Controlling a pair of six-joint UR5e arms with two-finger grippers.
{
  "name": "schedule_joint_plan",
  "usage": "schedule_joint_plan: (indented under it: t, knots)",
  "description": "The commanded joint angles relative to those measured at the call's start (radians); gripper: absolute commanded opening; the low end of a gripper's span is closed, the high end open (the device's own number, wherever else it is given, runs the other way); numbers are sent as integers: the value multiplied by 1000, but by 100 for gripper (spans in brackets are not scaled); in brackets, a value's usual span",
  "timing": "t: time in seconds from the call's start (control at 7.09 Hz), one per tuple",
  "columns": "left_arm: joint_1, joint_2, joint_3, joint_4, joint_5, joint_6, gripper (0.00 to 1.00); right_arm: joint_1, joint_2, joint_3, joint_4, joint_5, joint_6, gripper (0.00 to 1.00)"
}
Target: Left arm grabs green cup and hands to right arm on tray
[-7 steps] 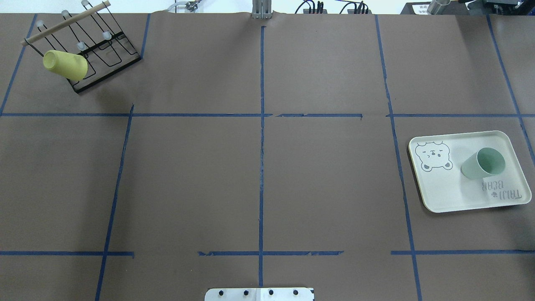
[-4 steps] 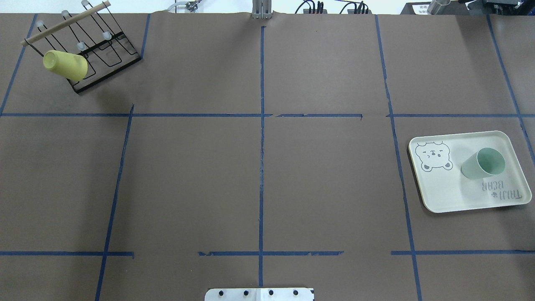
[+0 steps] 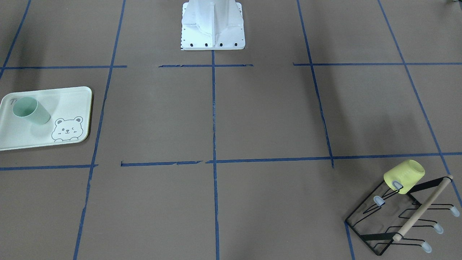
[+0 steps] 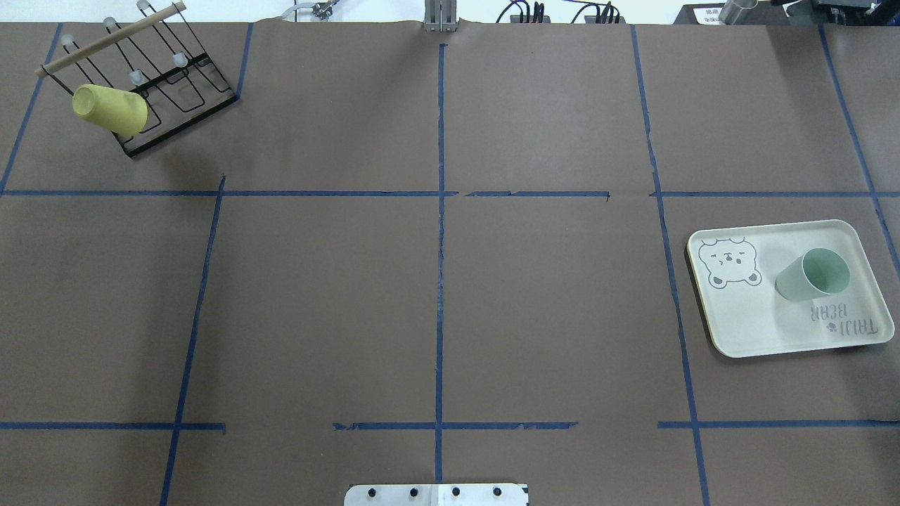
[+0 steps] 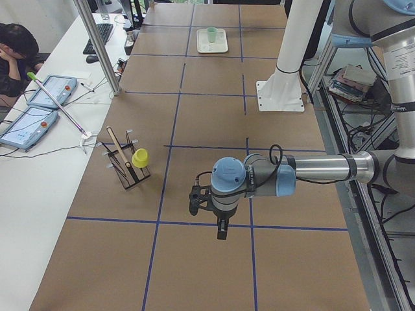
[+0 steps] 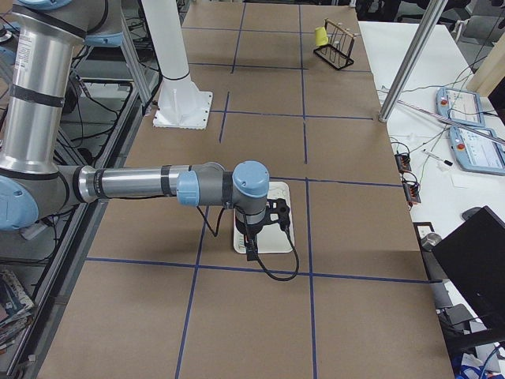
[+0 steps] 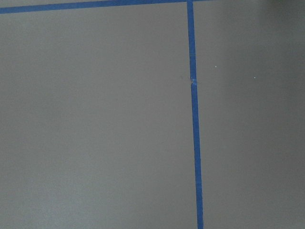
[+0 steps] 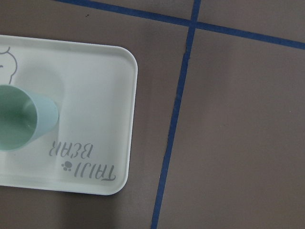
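The green cup [image 4: 813, 275] stands upright on the tray [image 4: 745, 323] at the table's right side. It also shows in the front-facing view [image 3: 30, 110] and the right wrist view [image 8: 19, 121]. Neither arm appears in the overhead or front-facing view. In the exterior left view my left gripper [image 5: 206, 202] hangs over bare table, far from the cup. In the exterior right view my right gripper [image 6: 278, 215] hovers above the tray [image 6: 272, 241]. Both are open. No fingers show in the wrist views.
A yellow cup [image 4: 110, 109] hangs on a black wire rack [image 4: 176, 91] with a wooden rod at the far left corner. Blue tape lines grid the brown table cover. The robot's white base [image 3: 213, 25] stands at the near middle edge.
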Motion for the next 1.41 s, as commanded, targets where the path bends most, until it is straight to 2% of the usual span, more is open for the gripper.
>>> schedule_joint_plan:
  t: [0.0, 1.27]
  knots:
    - [0, 0, 0, 0, 0, 0, 100, 0, -1, -1, 2, 2, 0, 100]
    - [41, -7, -1, -3, 2, 0, 100, 0, -1, -1, 2, 16, -2, 100]
